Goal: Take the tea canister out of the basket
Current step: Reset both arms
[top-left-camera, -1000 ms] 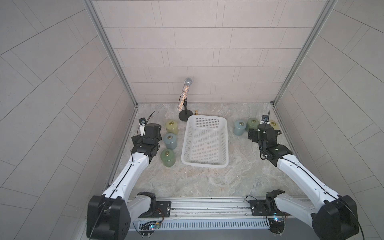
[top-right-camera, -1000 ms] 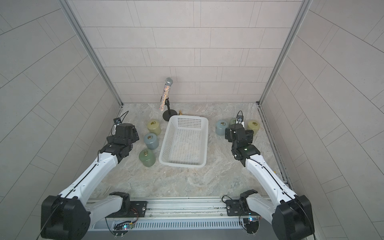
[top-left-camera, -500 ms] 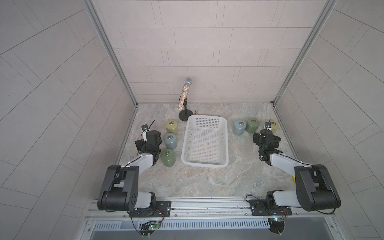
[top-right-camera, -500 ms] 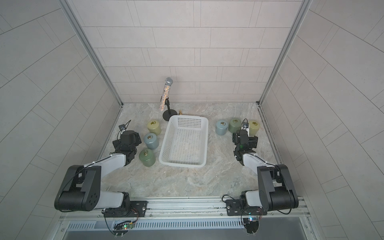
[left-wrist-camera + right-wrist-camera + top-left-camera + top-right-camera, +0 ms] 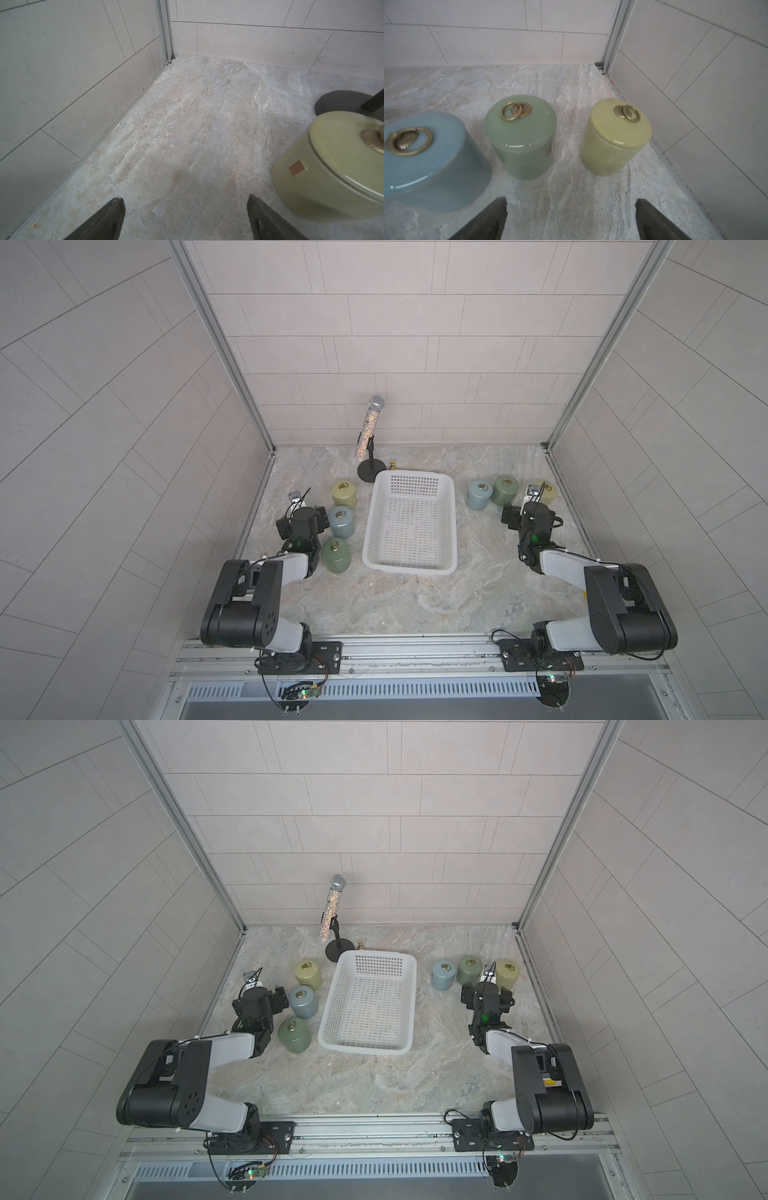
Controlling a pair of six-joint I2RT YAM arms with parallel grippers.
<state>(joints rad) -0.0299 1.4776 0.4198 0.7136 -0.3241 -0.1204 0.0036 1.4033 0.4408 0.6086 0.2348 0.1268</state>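
Between the left gripper and right gripper, both wide open and empty, the basket holds no jars, so the job looks done with nothing left to grab.

The white lattice basket stands on the marble table, long side running front to back.

Left of the basket, 3 upright lidded canisters form a column, each apart from its wall: yellow-green canister rearmost, blue canister in the middle, green canister foremost. The left gripper sits just left of the blue canister.

Right of the basket, level with its far end, 3 more stand in a row. The grey-blue canister is nearest the basket, then the sage canister. The pale yellow canister is outermost, partly hidden by the right arm. The right gripper lies just in front of those last 2.

Behind the basket's far-left corner, a glittered microphone tilts on a black stand. A small brass item, possibly a knob, sits just behind the far rim.
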